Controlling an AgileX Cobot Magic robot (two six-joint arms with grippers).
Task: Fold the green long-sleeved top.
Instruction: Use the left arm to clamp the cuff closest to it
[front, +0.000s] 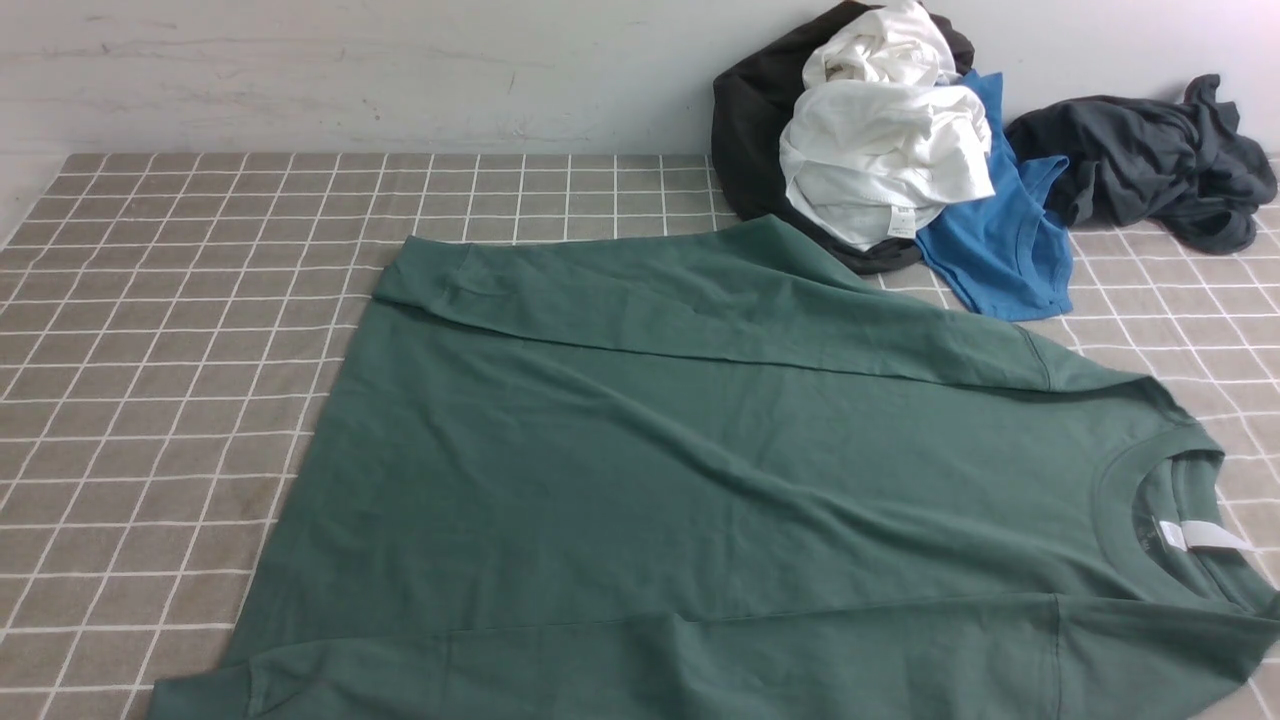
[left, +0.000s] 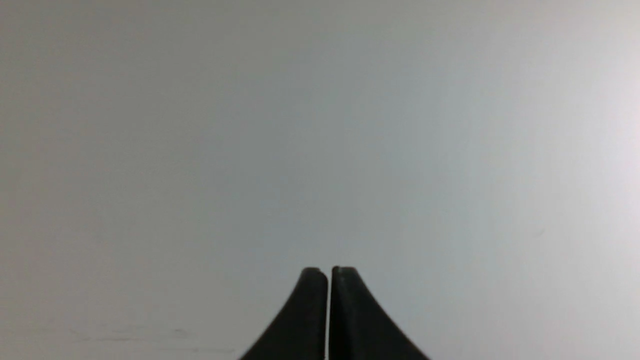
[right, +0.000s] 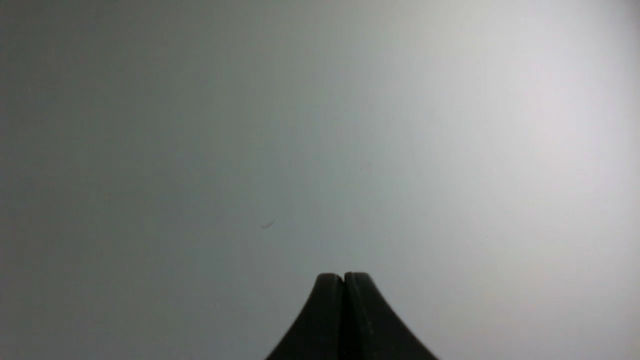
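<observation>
The green long-sleeved top (front: 640, 470) lies spread flat on the checked tablecloth in the front view, its ribbed neck with a white tag (front: 1205, 537) at the right and its hem toward the left. The far sleeve (front: 700, 300) is folded across the body, and the near sleeve runs along the bottom edge. Neither arm shows in the front view. In the left wrist view my left gripper (left: 329, 271) is shut on nothing, facing a plain grey wall. My right gripper (right: 343, 276) is likewise shut and empty before the same blank wall.
A heap of clothes sits at the back right against the wall: a white garment (front: 885, 150) on a black one (front: 750, 120), a bright blue shirt (front: 1000, 250), and a dark grey garment (front: 1150, 160). The checked tablecloth (front: 150, 330) covers the table.
</observation>
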